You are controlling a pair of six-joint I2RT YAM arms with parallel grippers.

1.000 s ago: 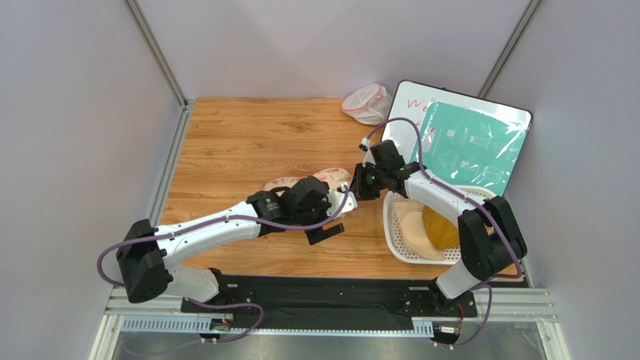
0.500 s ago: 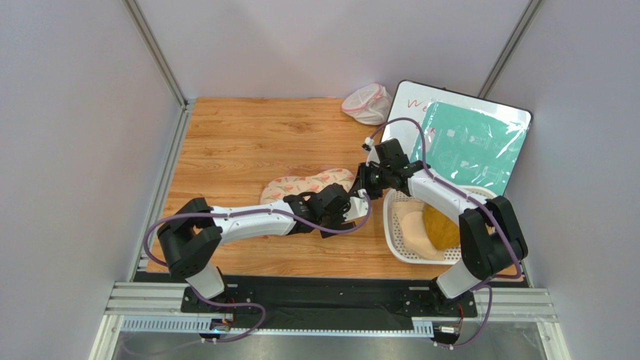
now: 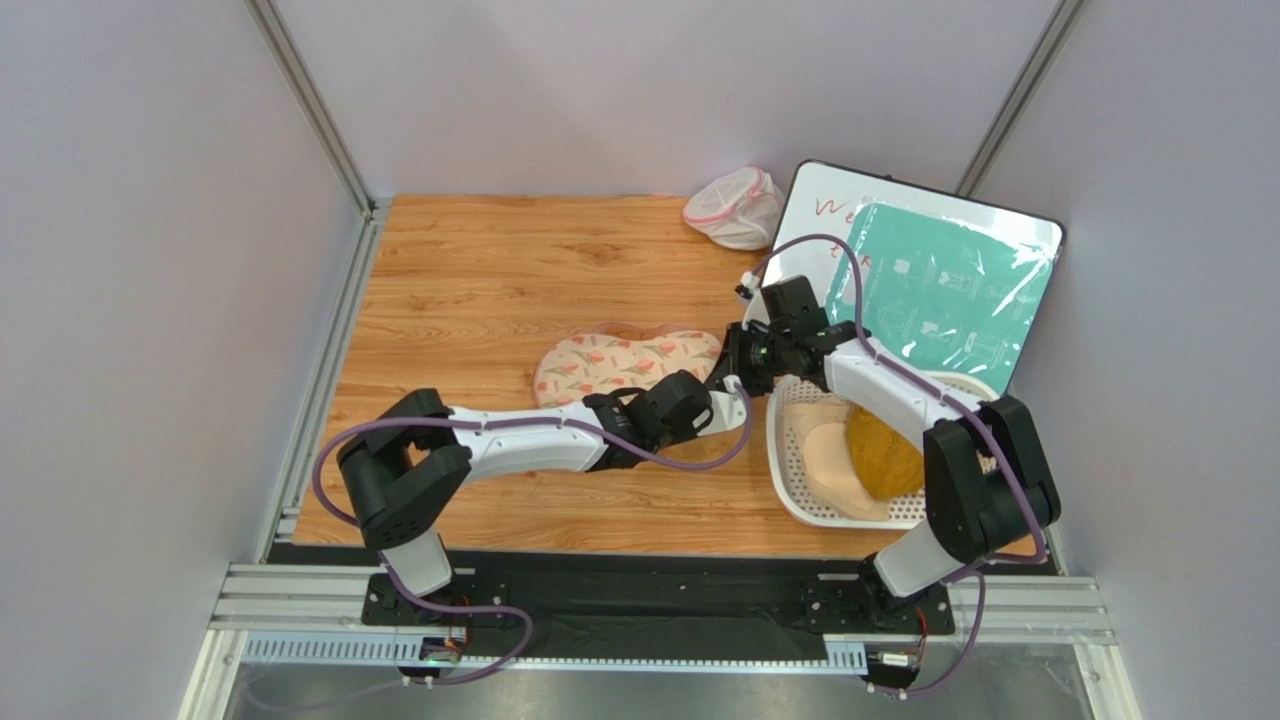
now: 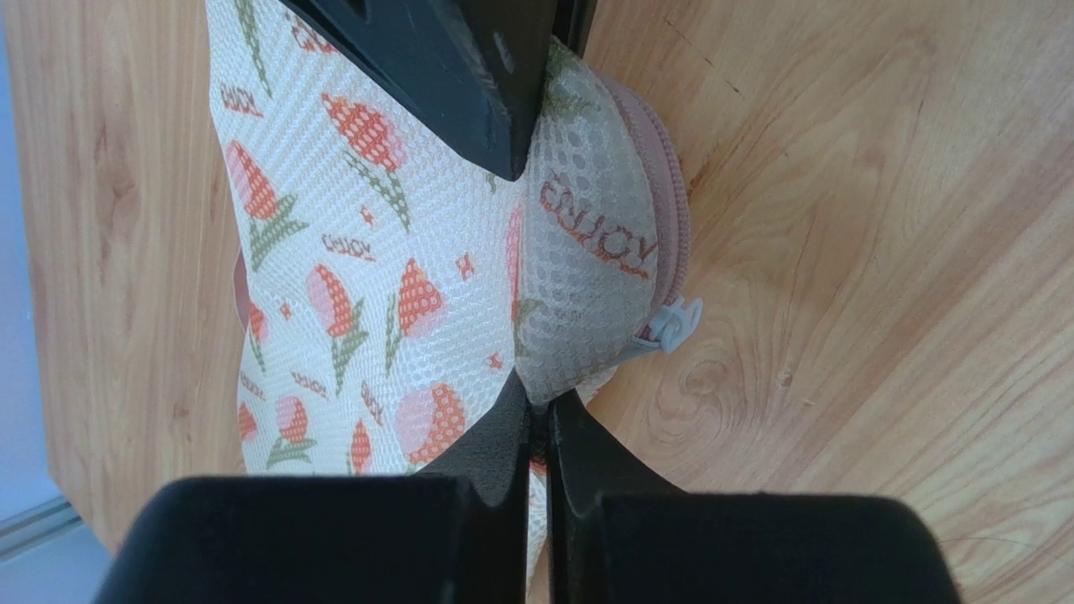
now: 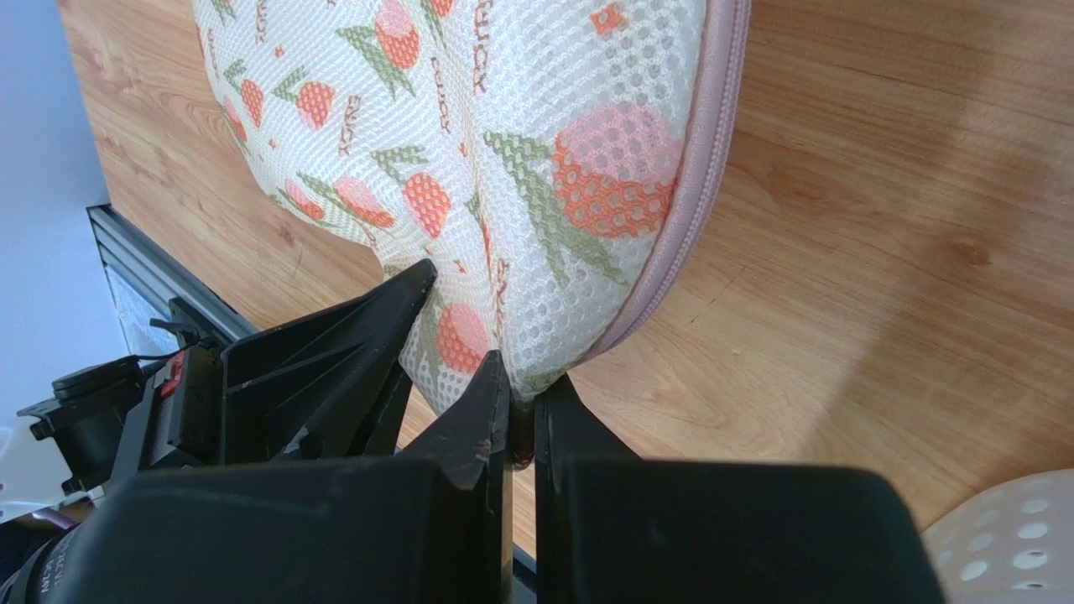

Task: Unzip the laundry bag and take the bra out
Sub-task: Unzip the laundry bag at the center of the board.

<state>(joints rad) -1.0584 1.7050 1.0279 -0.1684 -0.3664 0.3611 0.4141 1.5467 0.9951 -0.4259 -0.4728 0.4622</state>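
Note:
The laundry bag [image 3: 624, 363], a flat cream mesh pouch with orange-pink and green print and pink edging, lies mid-table. Both grippers meet at its right end. My left gripper [image 3: 706, 405] is shut on a pinch of the mesh [image 4: 540, 400], close to the pale zipper pull [image 4: 668, 325]. My right gripper [image 3: 736, 368] is shut on the bag's pink-edged end [image 5: 519, 390]. In the left wrist view the right gripper's black fingers [image 4: 441, 63] press on the bag [image 4: 378, 252] from above. The bra is hidden.
A white perforated basket [image 3: 778, 450] at the right holds beige and yellow fabric items. Behind it leans a whiteboard with a green sheet [image 3: 932, 285]. A small white mesh pouch with pink trim [image 3: 736, 207] sits at the back edge.
My left arm has reached rightward and lowered, and its gripper went from open to shut on the bag's right end. The right gripper shifted slightly right, keeping its grip.

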